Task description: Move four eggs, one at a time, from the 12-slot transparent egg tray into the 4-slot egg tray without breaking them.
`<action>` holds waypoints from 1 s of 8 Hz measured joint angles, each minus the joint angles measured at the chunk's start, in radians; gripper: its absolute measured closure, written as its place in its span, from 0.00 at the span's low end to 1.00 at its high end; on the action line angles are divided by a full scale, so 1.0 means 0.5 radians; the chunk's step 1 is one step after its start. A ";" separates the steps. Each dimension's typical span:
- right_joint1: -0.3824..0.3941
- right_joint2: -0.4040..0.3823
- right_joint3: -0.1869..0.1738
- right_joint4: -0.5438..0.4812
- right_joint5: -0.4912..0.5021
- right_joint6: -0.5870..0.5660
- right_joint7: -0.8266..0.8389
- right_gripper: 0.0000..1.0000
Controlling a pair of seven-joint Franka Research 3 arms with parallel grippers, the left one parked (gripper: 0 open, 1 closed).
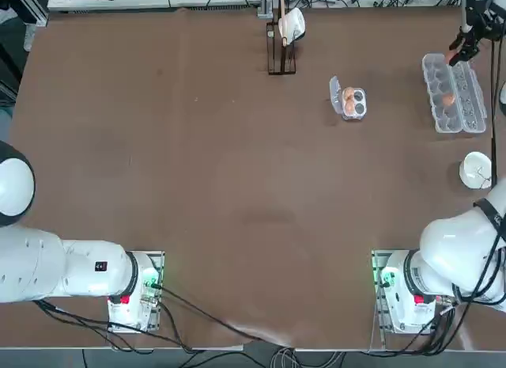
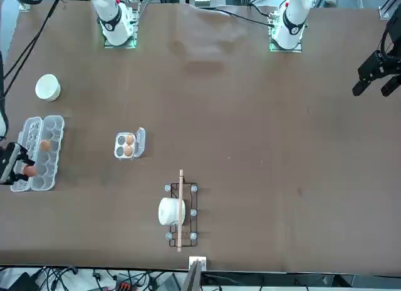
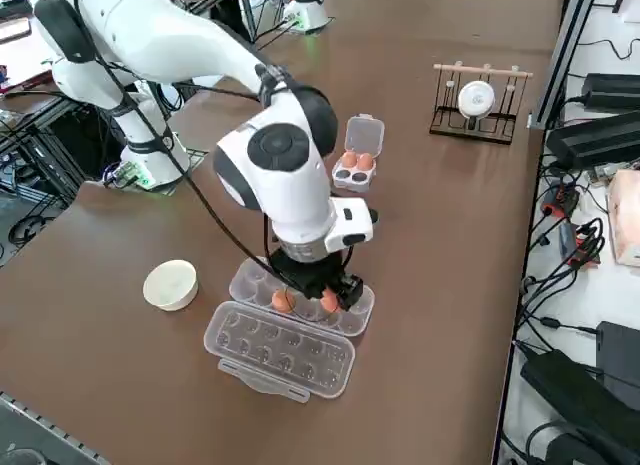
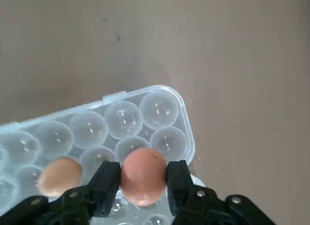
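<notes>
My right gripper [image 4: 143, 171] is shut on an orange-brown egg [image 4: 142, 184], held just over the far end of the long clear 12-slot tray [image 4: 160, 109]. A second egg [image 4: 59, 175] rests in a cup of that tray. From overhead, the gripper [image 1: 462, 53] hovers at the far end of the tray [image 1: 466, 107], with the resting egg [image 1: 448, 100] further in. The small 4-slot tray [image 1: 360, 103] stands to the left with two eggs [image 1: 348, 100] in its left cups; its right cups are empty. Its lid flap is open.
A white round bowl [image 1: 476, 169] sits near the 12-slot tray's near end. The carton's open lid [image 3: 280, 350] lies flat beside it. A dark wire rack with a white roll [image 1: 286, 36] stands at the table's far edge.
</notes>
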 joint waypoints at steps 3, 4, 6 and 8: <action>0.102 -0.115 0.016 0.017 0.007 -0.318 0.390 0.44; 0.173 -0.154 0.017 0.013 0.007 -0.442 0.587 0.44; 0.321 -0.254 0.021 -0.075 0.008 -0.533 0.995 0.44; 0.465 -0.401 0.025 -0.255 0.013 -0.533 1.373 0.44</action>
